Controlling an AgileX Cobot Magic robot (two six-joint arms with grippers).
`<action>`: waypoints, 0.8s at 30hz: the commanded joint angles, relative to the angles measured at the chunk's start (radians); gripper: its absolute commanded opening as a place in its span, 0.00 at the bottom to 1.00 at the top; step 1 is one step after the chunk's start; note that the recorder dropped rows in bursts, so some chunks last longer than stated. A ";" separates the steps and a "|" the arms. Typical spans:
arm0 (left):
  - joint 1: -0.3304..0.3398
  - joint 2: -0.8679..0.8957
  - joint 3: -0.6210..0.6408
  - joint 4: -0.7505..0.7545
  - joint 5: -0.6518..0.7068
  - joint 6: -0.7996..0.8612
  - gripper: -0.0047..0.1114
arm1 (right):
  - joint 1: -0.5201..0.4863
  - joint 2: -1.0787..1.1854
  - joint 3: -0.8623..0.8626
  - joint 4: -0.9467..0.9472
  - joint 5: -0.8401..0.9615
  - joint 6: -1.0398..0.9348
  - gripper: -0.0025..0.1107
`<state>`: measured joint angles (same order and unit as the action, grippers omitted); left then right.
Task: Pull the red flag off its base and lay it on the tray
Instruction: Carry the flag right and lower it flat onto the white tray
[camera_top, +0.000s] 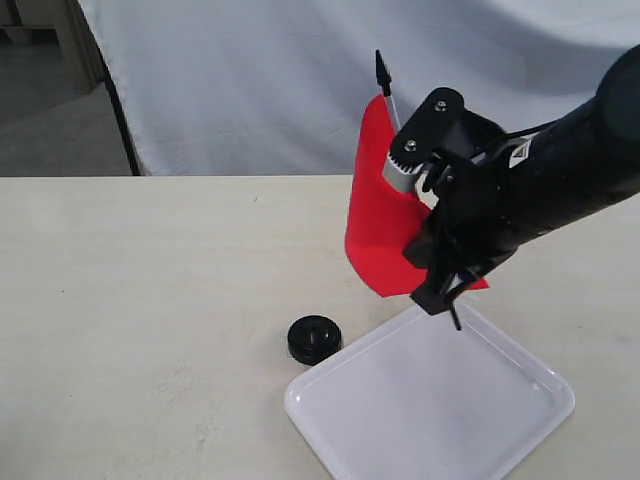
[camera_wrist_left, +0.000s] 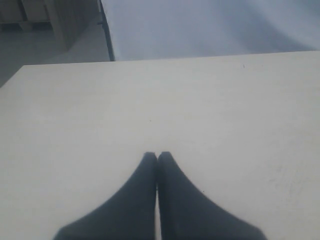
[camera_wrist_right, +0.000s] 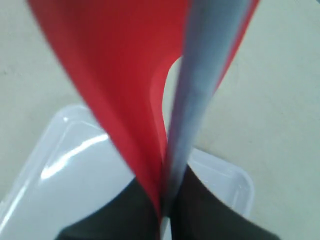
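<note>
The red flag (camera_top: 378, 220) hangs in the air above the tray's far edge, its black pointed tip up and leaning left. My right gripper (camera_top: 440, 292) is shut on its pole, and the pole's black lower end pokes out below the fingers. In the right wrist view the red cloth (camera_wrist_right: 120, 75) and grey pole (camera_wrist_right: 192, 105) run between the shut fingers (camera_wrist_right: 165, 212), with the tray (camera_wrist_right: 65, 165) below. The black round base (camera_top: 314, 339) stands on the table just left of the white tray (camera_top: 500, 430). My left gripper (camera_wrist_left: 157, 156) is shut on nothing over bare table.
The tabletop (camera_top: 130, 300) is pale wood. A light cloth backdrop (camera_top: 300, 80) hangs behind its far edge. The right arm (camera_top: 560, 180) reaches in from the right above the tray.
</note>
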<state>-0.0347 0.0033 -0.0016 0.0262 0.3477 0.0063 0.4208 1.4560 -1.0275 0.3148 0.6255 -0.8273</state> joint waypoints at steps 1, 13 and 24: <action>0.002 -0.003 0.002 0.003 -0.005 -0.006 0.04 | -0.009 -0.006 -0.033 -0.265 0.085 0.099 0.02; 0.002 -0.003 0.002 0.003 -0.005 -0.006 0.04 | 0.041 0.154 -0.041 -0.575 0.295 0.125 0.02; 0.002 -0.003 0.002 0.003 -0.005 -0.006 0.04 | 0.364 0.449 -0.041 -1.153 0.392 0.654 0.02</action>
<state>-0.0347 0.0033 -0.0016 0.0262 0.3477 0.0063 0.7562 1.8762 -1.0621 -0.7461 1.0003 -0.2495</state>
